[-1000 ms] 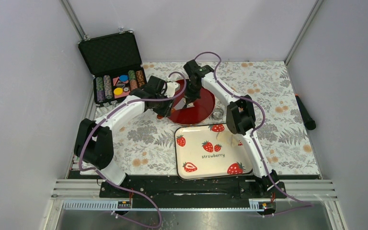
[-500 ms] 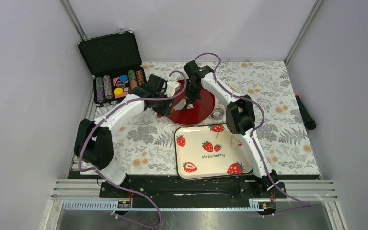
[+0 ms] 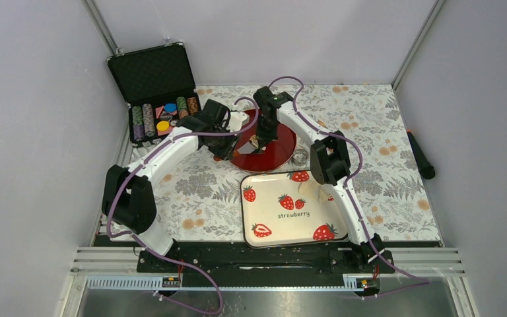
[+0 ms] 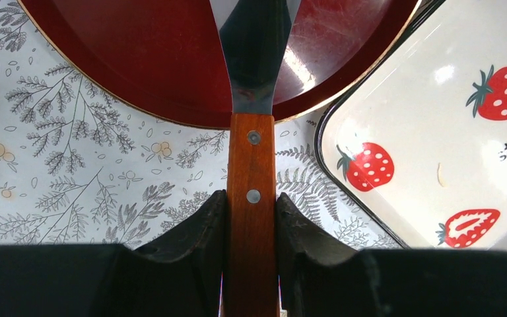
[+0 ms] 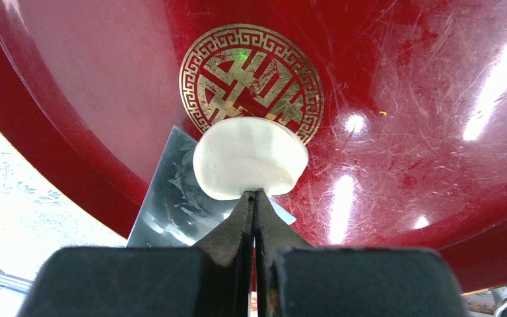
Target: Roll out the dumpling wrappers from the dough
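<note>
We seem to be putting a wrapper [image 5: 249, 165] on the red plate [image 5: 422, 99].
Our left hand [image 4: 251, 205] clamps the spatula [image 4: 254, 79]. Our right hand [image 5: 254, 198], pressed together, touches the wrapper at 6 o'clock of the gold mark [image 5: 237, 66]. Next we should slide it off the spatula gently.

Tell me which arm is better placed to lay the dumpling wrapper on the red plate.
Right. The right fingers are shut on the edge of the dumpling wrapper, over the red plate by its gold emblem. The left fingers are clamped on the wooden handle of the spatula.
</note>
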Controlling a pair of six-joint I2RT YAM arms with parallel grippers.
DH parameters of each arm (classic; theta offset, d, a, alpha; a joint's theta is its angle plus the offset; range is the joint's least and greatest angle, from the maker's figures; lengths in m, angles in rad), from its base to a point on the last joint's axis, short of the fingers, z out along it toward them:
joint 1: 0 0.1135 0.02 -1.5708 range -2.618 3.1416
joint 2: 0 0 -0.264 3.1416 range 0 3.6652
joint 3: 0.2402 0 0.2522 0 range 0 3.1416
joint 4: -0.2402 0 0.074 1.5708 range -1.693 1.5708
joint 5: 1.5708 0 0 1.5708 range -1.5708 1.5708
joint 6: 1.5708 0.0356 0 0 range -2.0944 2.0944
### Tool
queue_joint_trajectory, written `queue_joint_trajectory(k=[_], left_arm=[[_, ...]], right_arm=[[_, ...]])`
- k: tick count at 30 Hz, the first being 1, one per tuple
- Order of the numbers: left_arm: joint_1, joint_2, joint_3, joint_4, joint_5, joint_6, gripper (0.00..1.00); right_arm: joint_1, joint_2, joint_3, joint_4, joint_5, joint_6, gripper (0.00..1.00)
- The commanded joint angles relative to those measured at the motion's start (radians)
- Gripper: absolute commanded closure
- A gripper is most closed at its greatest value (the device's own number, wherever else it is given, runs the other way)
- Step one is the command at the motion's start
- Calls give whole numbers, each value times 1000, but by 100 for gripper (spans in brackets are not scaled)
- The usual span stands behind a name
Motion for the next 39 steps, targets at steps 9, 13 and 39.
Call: queue_joint_trajectory(k=[9,13,39], left_arm=[[-2,-46,98,-130,-77,83,100],[-2,-85,66,-147,-104,85,100],[107,-779,-455,138,-32,-330,100]], right_arm=[[-11,10,29,-18,6,-18,100],[-11,0,22,-17,-24,-16,100],[-46,-889,-964,371,-132,44,99]])
